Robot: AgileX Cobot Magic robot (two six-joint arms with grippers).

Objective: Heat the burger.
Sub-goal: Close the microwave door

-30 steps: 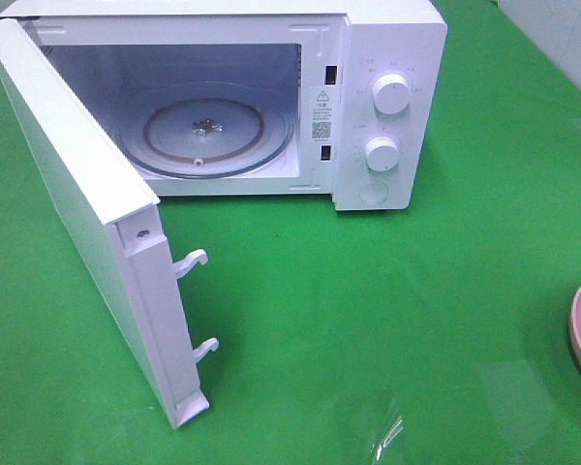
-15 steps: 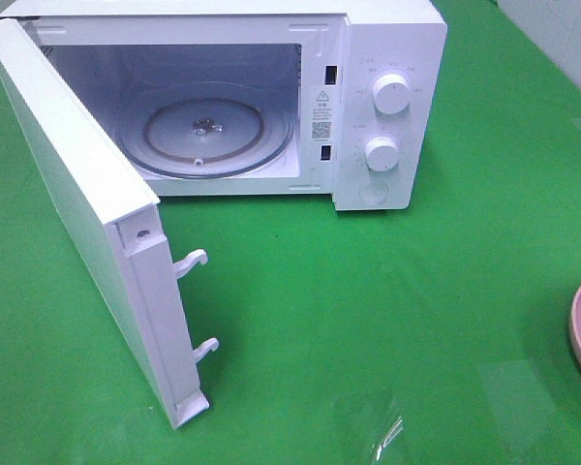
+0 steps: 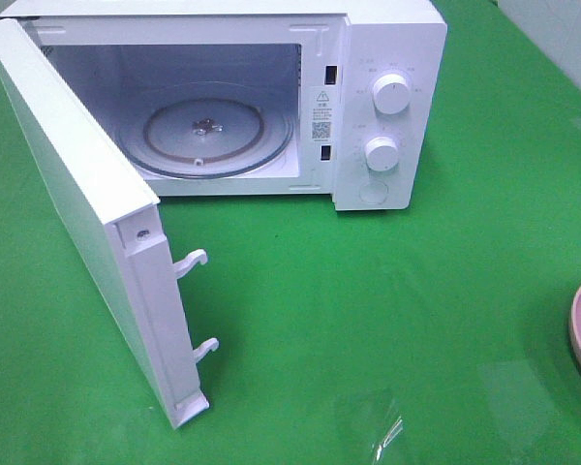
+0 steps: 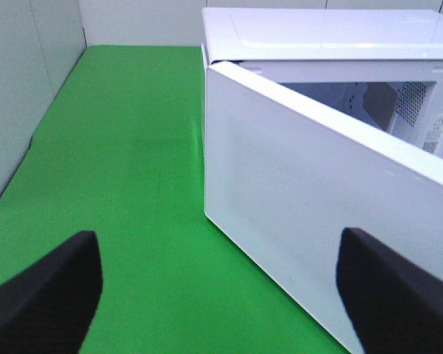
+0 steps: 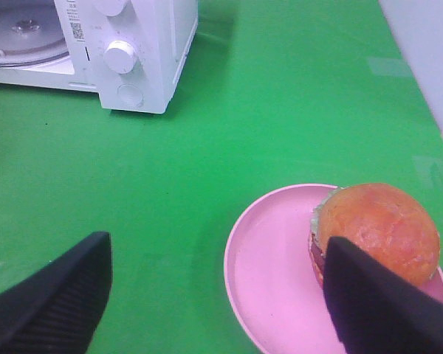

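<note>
We had the microwave (image 3: 271, 97) standing with its door (image 3: 87, 223) swung fully out, so the cavity and its glass turntable (image 3: 205, 131) lay ready, and the step in hand, as we judged it, was to collect the burger and carry it there. Our left claw (image 4: 221, 295) was spread wide with nothing between its fingers, and the door's outer face stood just ahead of it, toward its right finger. Our right claw (image 5: 221, 295) was likewise spread and empty, hovering above the green table (image 5: 280, 110), and the pink plate (image 5: 273, 273) lay directly ahead of it and low, partly under its right finger. The burger (image 5: 376, 228) sat on the far side of that plate, off toward the right finger and not centred between the two, while the microwave stood well ahead and to the left of this claw. To do the step well, we judged that the right claw should shift sideways until the bun sat midway between the fingers, descend, and close gently on the sides so the soft layers would not slide apart. Whether the plate's rim offered the better hold, we could not tell. The open door left a clear path from the right.
</note>
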